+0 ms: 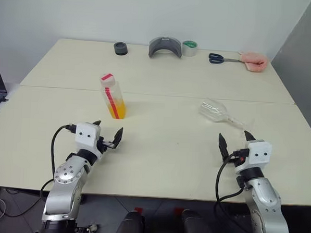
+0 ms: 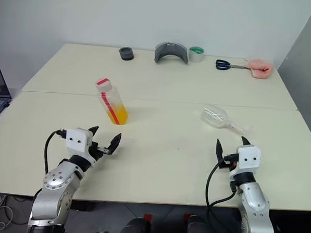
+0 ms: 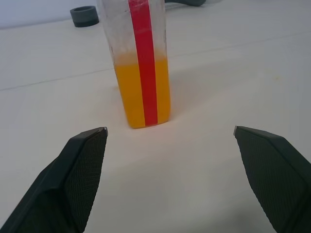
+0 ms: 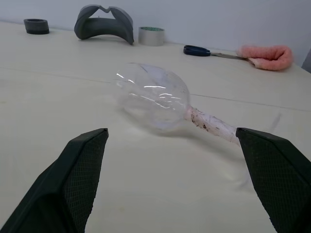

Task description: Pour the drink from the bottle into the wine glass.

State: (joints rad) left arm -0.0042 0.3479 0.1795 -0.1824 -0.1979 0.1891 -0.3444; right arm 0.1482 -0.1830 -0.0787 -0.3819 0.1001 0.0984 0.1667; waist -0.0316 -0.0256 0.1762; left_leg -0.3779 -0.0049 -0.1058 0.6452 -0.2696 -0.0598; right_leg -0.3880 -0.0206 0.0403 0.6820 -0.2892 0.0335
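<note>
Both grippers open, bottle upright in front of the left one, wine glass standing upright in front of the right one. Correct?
Not quite: the wine glass lies on its side, as the right wrist view shows. The rest holds: left gripper and right gripper open, bottle upright.

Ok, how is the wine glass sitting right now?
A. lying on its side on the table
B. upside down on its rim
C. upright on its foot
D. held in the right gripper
A: the wine glass lies on its side on the table, just ahead of the open right gripper, which holds nothing.
</note>
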